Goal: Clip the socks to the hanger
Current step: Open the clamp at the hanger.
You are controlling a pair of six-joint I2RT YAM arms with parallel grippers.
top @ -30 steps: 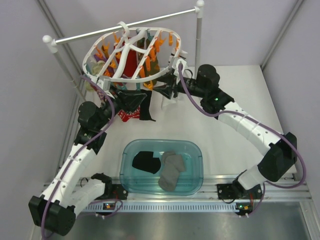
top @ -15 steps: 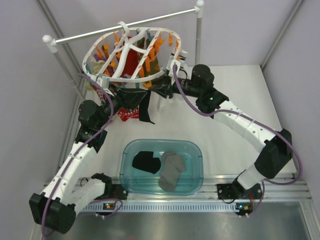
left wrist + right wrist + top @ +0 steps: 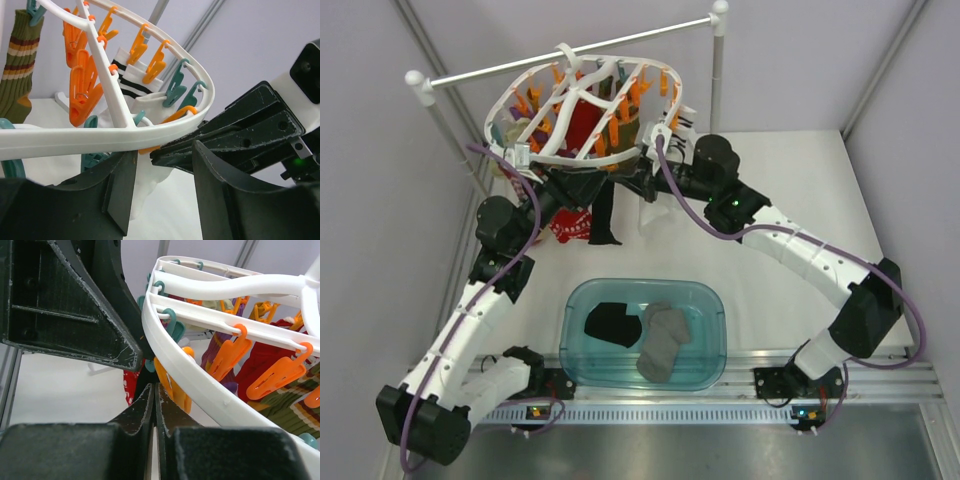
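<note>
The white oval hanger (image 3: 520, 100) hangs from the rail, with orange and teal clips and several other socks on it. One black sock (image 3: 603, 218) hangs below its near rim. The other black sock (image 3: 611, 324) lies in the teal tub. My left gripper (image 3: 570, 187) is open under the rim (image 3: 150, 131), its jaws (image 3: 162, 185) either side of an orange clip (image 3: 150, 149) and the right gripper's tip. My right gripper (image 3: 636, 186) is shut (image 3: 155, 390). The hanging black sock (image 3: 145, 374) shows just beyond its tips; what holds it is hidden.
A grey sock (image 3: 660, 342) lies in the teal tub (image 3: 715, 300) at the near middle. A red patterned sock (image 3: 570, 226) and a white sock (image 3: 145, 185) hang from the hanger. The thin white rail (image 3: 620, 40) stands on posts at the back.
My right gripper has moved left under the hanger's near rim, up to the left gripper. The hanger has shifted slightly. The hanging black sock now hangs straighter and narrower.
</note>
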